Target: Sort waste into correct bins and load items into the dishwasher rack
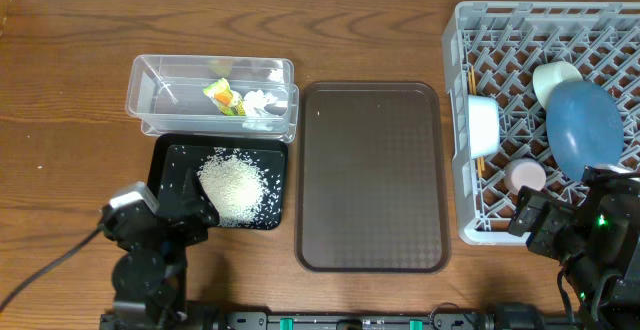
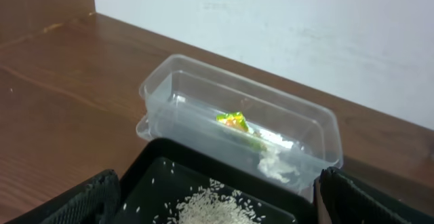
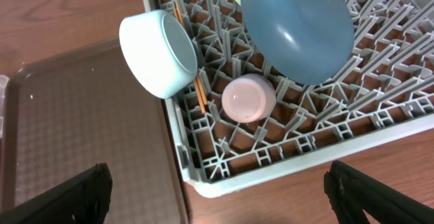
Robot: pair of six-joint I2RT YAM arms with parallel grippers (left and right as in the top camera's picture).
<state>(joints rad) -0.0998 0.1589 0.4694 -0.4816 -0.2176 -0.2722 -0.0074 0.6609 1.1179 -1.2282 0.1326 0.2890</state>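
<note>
The clear tub (image 1: 160, 80) holds the snack wrapper (image 1: 223, 94) and the white tissue (image 1: 262, 103); in the left wrist view the tub (image 2: 169, 88) shows the wrapper (image 2: 234, 121) and tissue (image 2: 274, 164). Rice (image 1: 232, 183) lies in the black tray (image 1: 158, 165). The grey rack (image 1: 540, 30) holds the dark-blue bowl (image 1: 583, 125), mint-green bowl (image 1: 553, 78), white bowl (image 1: 482, 123), pink cup (image 1: 525, 176) and chopsticks (image 1: 470, 90). My left gripper (image 2: 217, 203) is open and empty over the tray's near end. My right gripper (image 3: 217, 197) is open and empty over the rack's front-left corner (image 3: 203, 183).
A large brown serving tray (image 1: 370, 175) lies empty between the bins and the rack. The rack reaches the table's right edge. A white wall stands behind the table. Bare wood lies left of the bins.
</note>
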